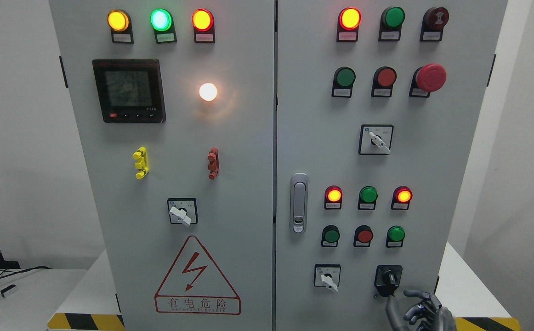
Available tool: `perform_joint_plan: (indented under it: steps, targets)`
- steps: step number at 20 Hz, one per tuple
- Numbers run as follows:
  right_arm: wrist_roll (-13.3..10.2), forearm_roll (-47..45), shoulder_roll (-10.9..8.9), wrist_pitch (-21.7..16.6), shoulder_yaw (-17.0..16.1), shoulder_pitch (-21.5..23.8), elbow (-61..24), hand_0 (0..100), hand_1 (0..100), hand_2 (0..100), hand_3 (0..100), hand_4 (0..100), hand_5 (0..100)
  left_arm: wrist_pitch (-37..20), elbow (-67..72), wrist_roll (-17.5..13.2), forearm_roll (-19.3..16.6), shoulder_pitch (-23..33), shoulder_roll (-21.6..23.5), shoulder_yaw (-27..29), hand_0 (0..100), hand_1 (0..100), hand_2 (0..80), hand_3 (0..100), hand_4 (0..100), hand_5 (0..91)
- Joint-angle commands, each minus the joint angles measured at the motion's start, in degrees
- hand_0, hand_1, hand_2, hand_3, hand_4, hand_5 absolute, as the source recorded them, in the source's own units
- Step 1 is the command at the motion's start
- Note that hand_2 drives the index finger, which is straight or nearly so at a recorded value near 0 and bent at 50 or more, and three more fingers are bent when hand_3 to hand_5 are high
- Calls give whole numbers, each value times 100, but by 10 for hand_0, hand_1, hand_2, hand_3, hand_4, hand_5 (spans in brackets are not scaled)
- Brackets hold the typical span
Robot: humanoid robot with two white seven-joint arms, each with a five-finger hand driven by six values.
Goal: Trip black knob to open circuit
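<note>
Grey sheet steel fills my head view: a two-door electrical cabinet (230,184) standing on a white table (83,289) with yellow-and-black hazard tape (83,322) along its front edge. On the left door I see three lit lamps in amber, green and red, a dark panel meter (129,90), a glowing white lamp (208,92), a yellow clip (141,163), a red clip (213,163), a white selector switch (182,212) and a red lightning warning triangle (197,276). On the right door sit more lamps and buttons, a red mushroom emergency stop (430,77), a silver door latch (298,202) and two further white selector switches. Nothing stands between my hand and its target. My right hand (421,312) comes up from the bottom edge at the lower right, palm toward the door, metal fingers (414,311) loosely curled and holding nothing, the thumb reaching upward. The black knob (389,279) sits low on the right door, just above and slightly left of the thumb tip, very near it; I cannot tell whether they touch.
</note>
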Motion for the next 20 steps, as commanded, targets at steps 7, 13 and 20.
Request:
perform_joint_plan:
  steps: [7, 13, 20]
  targets:
    - [3, -4, 44, 21, 69, -79, 76, 265, 752, 457, 854, 877, 974, 1, -3, 0, -176, 0, 5, 0, 120, 389, 0, 0, 0, 0]
    - [3, -12, 61, 21, 87, -131, 76, 262, 756, 463, 856, 879, 974, 1, 5, 0, -176, 0, -4, 0, 120, 389, 0, 0, 0, 0]
    - [3, -4, 62, 30, 148, -167, 85, 264, 758, 475, 858, 882, 976, 1, -3, 0, -176, 0, 5, 0, 120, 389, 0, 0, 0, 0]
